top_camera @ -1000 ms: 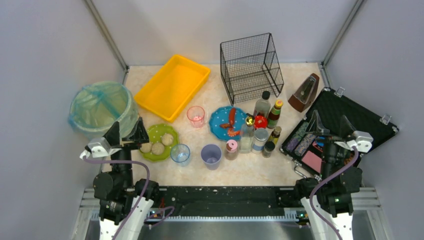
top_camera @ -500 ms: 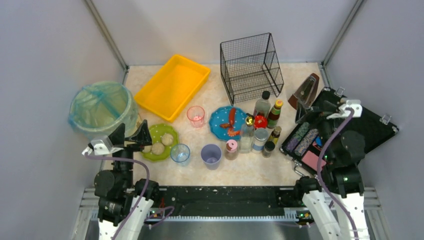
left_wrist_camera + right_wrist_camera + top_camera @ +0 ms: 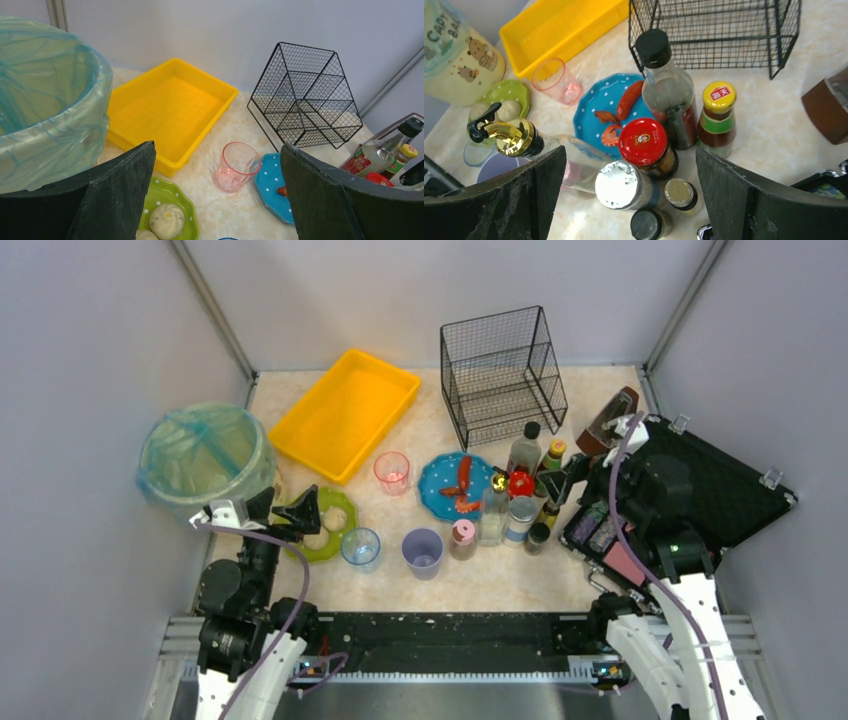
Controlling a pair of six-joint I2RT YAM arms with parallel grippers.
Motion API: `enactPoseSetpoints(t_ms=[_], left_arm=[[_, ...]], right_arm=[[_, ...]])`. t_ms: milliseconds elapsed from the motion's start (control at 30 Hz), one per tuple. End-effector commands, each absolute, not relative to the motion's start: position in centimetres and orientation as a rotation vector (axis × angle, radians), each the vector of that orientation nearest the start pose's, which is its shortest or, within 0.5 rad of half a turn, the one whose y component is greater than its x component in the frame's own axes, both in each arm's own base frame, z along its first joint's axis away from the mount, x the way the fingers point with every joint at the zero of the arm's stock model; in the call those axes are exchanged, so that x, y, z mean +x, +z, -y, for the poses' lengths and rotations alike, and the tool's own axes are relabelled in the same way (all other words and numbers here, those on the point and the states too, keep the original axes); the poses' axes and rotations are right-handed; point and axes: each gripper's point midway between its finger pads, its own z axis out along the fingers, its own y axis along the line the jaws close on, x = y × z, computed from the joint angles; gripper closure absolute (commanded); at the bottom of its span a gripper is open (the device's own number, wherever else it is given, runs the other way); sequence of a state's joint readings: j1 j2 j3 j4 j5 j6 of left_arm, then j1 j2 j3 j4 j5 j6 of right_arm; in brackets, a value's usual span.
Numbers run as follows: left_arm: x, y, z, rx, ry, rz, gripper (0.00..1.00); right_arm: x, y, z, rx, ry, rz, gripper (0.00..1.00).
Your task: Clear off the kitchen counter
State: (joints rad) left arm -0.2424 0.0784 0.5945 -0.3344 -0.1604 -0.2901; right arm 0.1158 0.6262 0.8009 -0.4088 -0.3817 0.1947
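Right end effector (image 3: 629,151) spread wide, empty, poised with bottle cluster (image 3: 669,110) directly beneath, likely choosing a pick. Left end effector (image 3: 217,147) released, empty; bun plate (image 3: 167,195) below. Cluttered table (image 3: 480,585) underlies both.

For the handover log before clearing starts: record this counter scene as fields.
surface: kitchen counter, cluttered
left fingers: open, empty, by the green plate of buns
right fingers: open, empty, above the bottle cluster
containers: yellow tray, empty; wire rack, empty; lined bin at left
cups: pink cup, blue cup, purple cup, all upright
food: sausage pieces on blue plate
right edge: black case, open
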Motion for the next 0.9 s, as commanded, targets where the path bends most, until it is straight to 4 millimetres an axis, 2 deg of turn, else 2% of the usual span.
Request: enactPoseSetpoints(t_ms=[0,167,367,567,867], left_arm=[[19.0,32.0,3.4,-0.142,-0.345,-1.376,0.01],[19.2,31.9,3.7,-0.132,-0.351,-1.386,0.01],[19.3,31.7,3.6,-0.132,-0.345,-1.395,0.01],[19.5,31.4,3.7,-0.13,-0.344,-1.405,0.01],[19.9,31.1,3.8,-0.13,-0.336,-1.425,0.01]], right_arm=[[23.5,27.2,-12.0,-0.294,0.655,-1.827,0.01],[22.3,25.2,-14.0,-0.423,0.676,-1.906,0.01],[20.9,23.8,-16.6,-0.57,0.674,-1.921,0.01],[21.4,23.8,-16.9,-0.514,0.63,-1.881,0.01],[21.6,23.1,-18.9,-0.45,0.54,-1.874,0.02]])
